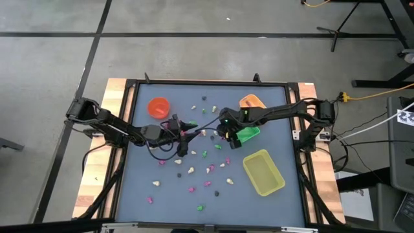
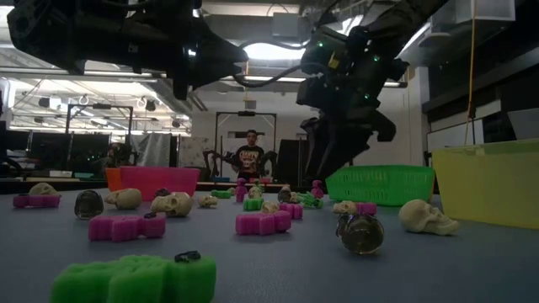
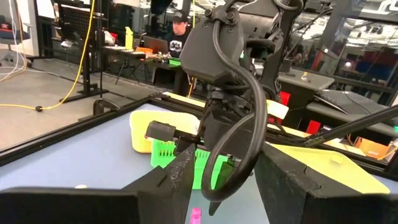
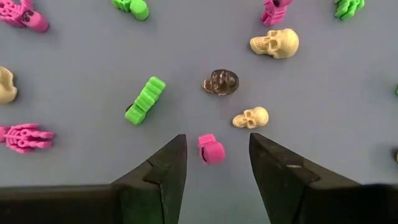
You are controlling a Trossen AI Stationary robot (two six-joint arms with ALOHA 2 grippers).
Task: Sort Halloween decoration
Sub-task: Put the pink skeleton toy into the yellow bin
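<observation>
An orange cup [image 1: 158,107] sits at about ten o'clock on the blue table [image 1: 278,116]. An orange tray [image 1: 252,101] lies near one o'clock, a green tray [image 1: 248,134] around three, and a yellow tray [image 1: 263,172] toward four. A person [image 2: 249,156] stands in the room beyond.

Dark cabled arms, green lights

Even overhead light falls on the tabletop [image 1: 162,194], shadows soft and short; from table height the ceiling lamps [image 2: 278,52] glare white and both arms go to silhouette; the nearest green trinket [image 2: 135,278] is blurred.
</observation>
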